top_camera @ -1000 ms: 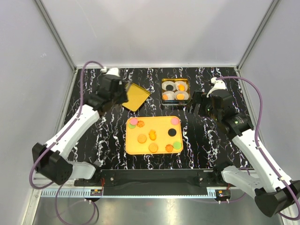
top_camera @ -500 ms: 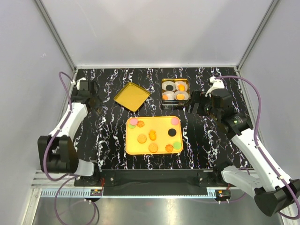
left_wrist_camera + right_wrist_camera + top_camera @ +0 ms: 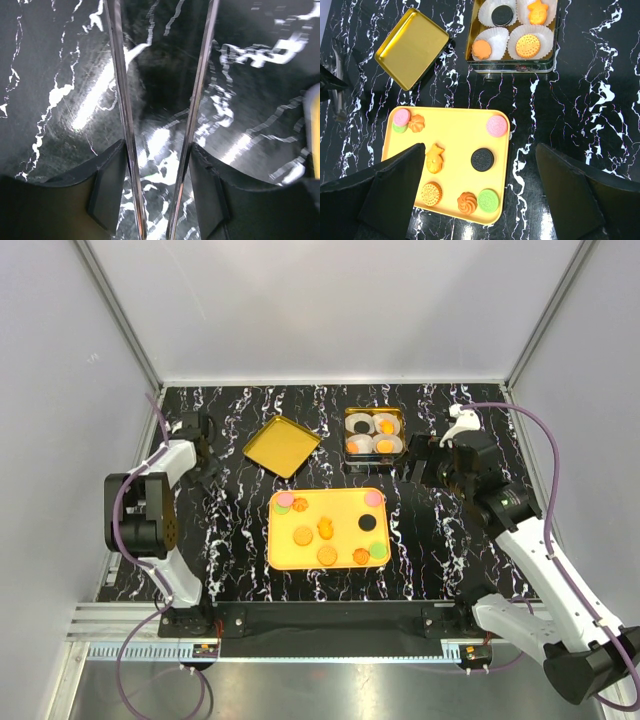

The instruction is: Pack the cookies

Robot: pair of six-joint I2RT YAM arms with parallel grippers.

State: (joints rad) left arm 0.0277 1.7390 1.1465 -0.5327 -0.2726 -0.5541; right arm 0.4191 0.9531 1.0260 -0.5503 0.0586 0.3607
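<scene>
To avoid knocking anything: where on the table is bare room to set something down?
Free: the strip between the tray and the near edge, and the patch left of the tray, below the lid. Crowded: the gaps between lid, tin and tray, and beside the tin where the right gripper hangs.

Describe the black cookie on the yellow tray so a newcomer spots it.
Find the yellow rectangular tray centred on the black marbled table. On its right half, between a pink cookie and a green one, lies a black round cookie. It is the tray's only black disc.
</scene>
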